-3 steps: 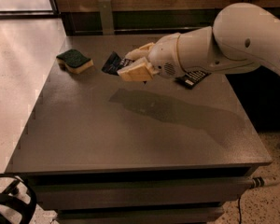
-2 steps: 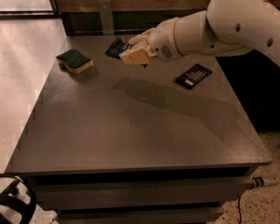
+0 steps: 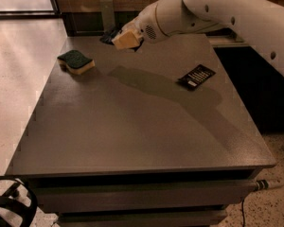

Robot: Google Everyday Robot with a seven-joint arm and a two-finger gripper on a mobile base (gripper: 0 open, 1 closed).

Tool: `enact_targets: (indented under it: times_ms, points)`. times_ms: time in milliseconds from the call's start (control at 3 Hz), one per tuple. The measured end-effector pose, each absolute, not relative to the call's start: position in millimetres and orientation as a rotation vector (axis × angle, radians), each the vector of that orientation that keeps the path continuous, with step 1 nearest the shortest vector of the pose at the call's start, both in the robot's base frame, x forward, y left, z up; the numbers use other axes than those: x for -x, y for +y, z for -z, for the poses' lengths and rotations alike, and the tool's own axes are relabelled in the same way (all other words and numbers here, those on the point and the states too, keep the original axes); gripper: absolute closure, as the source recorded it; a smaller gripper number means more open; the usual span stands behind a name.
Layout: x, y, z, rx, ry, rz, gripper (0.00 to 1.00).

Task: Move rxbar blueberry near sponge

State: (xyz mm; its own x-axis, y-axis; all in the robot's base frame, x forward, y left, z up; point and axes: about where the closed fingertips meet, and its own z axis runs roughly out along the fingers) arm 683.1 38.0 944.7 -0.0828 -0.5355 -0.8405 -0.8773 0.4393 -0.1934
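Observation:
My gripper hangs over the far left part of the table, beyond and to the right of the sponge. It is shut on the rxbar blueberry, a dark blue wrapper sticking out to the left of the pale fingers, mostly hidden by them. The bar is held above the tabletop. The sponge, with a dark green top over yellow foam, lies on the table's left side, well apart from the bar.
A small black packet with white print lies on the right side of the grey table. A dark wall and a post stand behind the far edge. My white arm crosses the upper right.
My gripper has moved with the bar toward the table's far edge, rising slightly. The sponge and black packet have not moved.

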Motion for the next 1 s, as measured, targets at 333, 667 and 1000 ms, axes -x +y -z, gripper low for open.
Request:
enact_targets:
  times_ms: [333, 667, 1000]
  points:
    - [-703, 64, -928, 1.222, 1.737, -0.487, 1.0]
    - [-717, 88, -900, 1.222, 1.72, -0.546, 1.0]
    - [-727, 100, -868, 1.206, 1.715, -0.594, 1.0]
